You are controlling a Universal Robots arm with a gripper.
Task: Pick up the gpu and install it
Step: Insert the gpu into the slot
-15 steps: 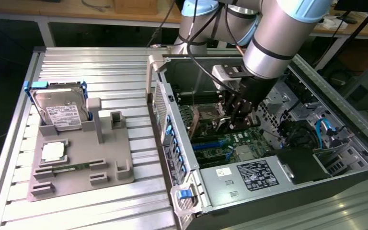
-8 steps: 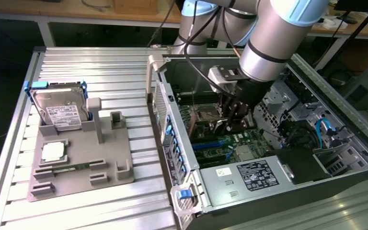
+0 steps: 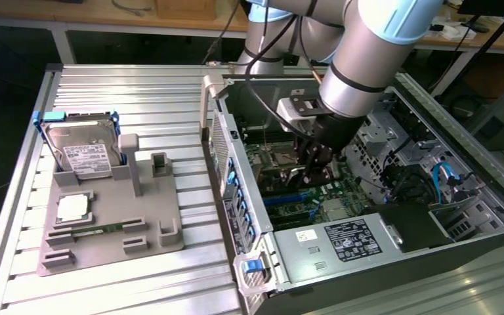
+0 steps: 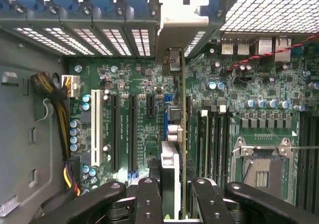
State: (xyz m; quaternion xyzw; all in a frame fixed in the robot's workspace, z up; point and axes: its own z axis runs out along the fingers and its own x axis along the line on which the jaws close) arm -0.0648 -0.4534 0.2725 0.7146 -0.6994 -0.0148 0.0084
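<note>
Inside the open computer case (image 3: 462,151) my gripper (image 3: 315,169) reaches down over the green motherboard (image 3: 300,197). In the wrist view the gpu (image 4: 175,134) appears edge-on as a thin card, and its silvery bracket (image 4: 182,20) lies against the case's rear slot openings. My gripper (image 4: 175,204) is shut on the card, one black finger (image 4: 148,199) on each flat side. The card appears to the right of a blue expansion slot (image 4: 166,115) in the wrist view. I cannot tell whether its edge touches the slot.
On the table at the exterior view's left a grey fixture (image 3: 147,230) carries a silver hard drive (image 3: 81,151), a processor chip (image 3: 73,209) and a green memory stick (image 3: 103,228). The case also holds the power supply (image 3: 348,239), a processor socket (image 4: 264,159), black slots (image 4: 115,129) and yellow cables (image 4: 65,114).
</note>
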